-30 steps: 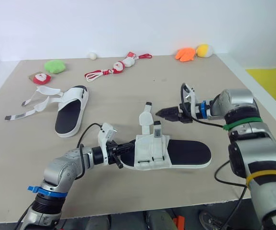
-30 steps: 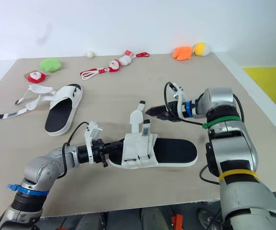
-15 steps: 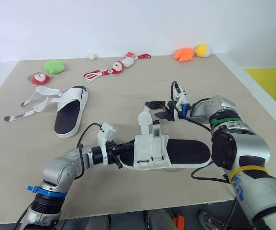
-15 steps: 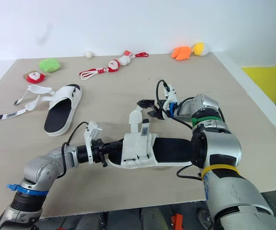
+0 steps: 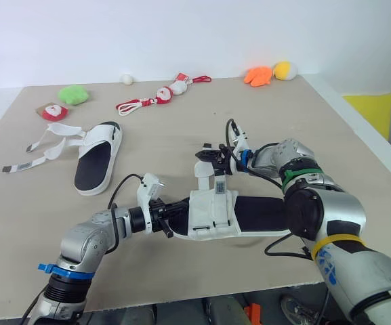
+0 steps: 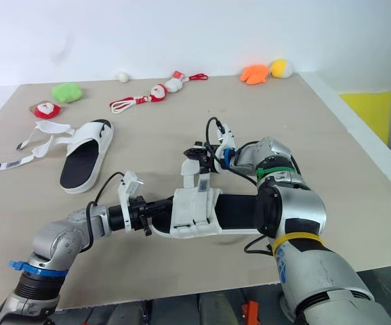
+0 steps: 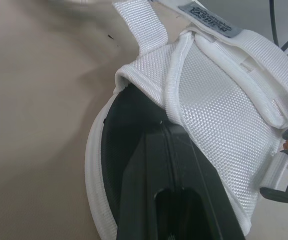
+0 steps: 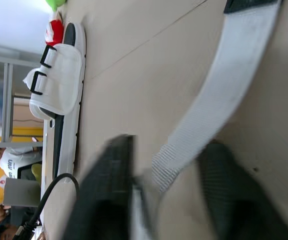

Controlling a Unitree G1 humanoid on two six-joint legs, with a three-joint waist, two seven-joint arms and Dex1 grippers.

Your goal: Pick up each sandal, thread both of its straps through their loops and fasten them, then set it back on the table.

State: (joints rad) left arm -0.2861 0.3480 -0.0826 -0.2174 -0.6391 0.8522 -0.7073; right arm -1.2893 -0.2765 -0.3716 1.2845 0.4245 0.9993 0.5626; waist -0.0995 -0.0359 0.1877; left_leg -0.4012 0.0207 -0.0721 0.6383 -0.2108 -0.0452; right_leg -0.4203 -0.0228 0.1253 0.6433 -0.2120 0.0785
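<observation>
Near sandal (image 5: 249, 215) lies on tabletop (image 5: 181, 128); my left claw (image 5: 167, 218) closed, tips tucked into its toe end; right claw (image 5: 211, 154) open astride loose strap (image 8: 218, 95); risk: off-centre pinch, strap slips out or sandal twists off left claw.

Nothing legible is showing. A grey label (image 7: 206, 22) on the near sandal (image 5: 212, 213) is carrying small print, too blurred to read. The far sandal (image 5: 93, 159) is showing a strap tag (image 5: 20, 165) with unreadable dark marks.
</observation>
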